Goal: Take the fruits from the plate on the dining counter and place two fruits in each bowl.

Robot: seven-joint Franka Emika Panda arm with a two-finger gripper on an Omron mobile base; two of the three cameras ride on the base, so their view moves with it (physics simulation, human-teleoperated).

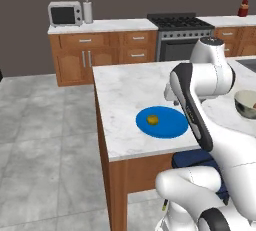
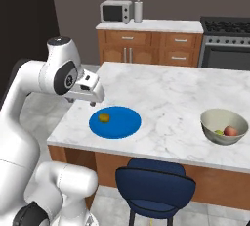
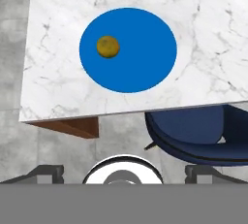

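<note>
**Fruits: one on the plate, two in the cream bowl**

Olive-yellow fruit [image 3: 107, 47] alone on the blue plate [image 3: 140, 63], off-centre, toward the counter's end edge. Same fruit at [image 1: 152, 120] and [image 2: 104, 118]. Plate lying flat on the white veined top of the dining counter [image 2: 171, 98], close to its front edge and near one corner.

Pale cream-grey bowl [image 2: 210, 120] well apart from the plate, farther along the same counter near the front edge. Inside it: pinkish-red fruit [image 2: 230, 131] and, just beside it, yellow-green fruit [image 2: 218, 133]. Bowl rim also visible at the right margin of the left base view [image 1: 245, 96]; contents unclear there.

Gripper [image 2: 93, 101] held above the counter edge beside the plate, clear of it, pointing down. Jaws spread wide, nothing between them; finger tips [image 3: 46, 172] at the bottom of the hand view, far apart, with plate and fruit ahead of them.

Dark blue stool [image 2: 155, 183] tucked at the counter front, below the plate. Microwave [image 2: 116, 11] on the rear cabinets, stove [image 1: 179, 22] alongside.
</note>
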